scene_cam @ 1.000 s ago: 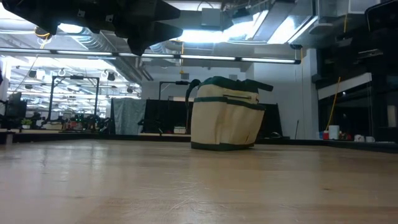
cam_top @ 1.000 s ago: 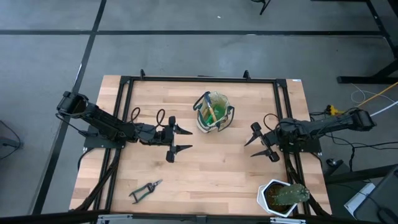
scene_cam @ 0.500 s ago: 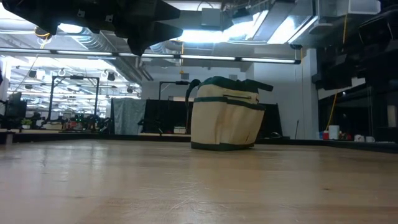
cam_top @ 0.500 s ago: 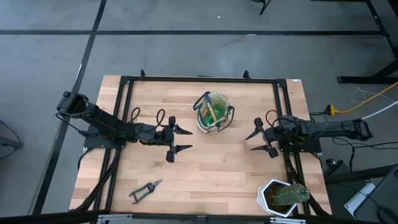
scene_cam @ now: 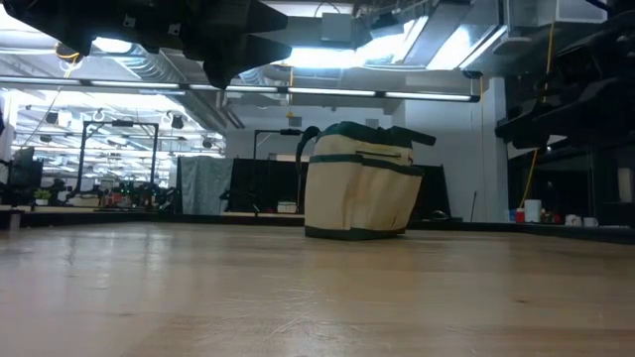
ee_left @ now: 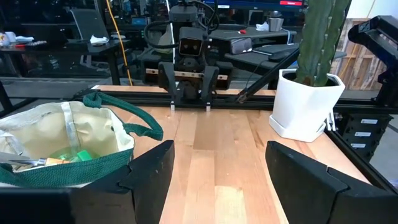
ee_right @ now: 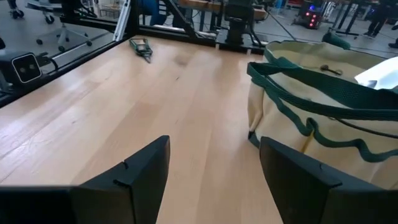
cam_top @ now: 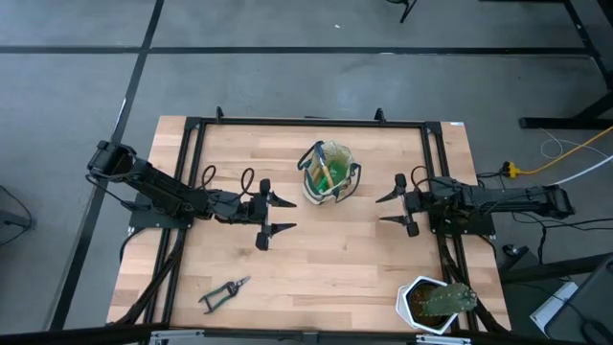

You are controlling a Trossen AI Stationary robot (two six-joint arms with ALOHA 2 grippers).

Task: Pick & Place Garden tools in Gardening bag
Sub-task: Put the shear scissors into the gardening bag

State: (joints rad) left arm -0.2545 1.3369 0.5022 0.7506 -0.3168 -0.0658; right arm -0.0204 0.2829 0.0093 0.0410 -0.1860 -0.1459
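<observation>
Waiting on the tabletop (cam_top: 335, 259), the shears (cam_top: 224, 291) are your last tool; both fingers are wide, so reach the left gripper (cam_top: 279, 216) there, then bag (cam_top: 329, 173) them.

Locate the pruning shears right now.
High view: the pruning shears lie on the table's near-left part, apart from the open left hand and far from the bag.
</observation>
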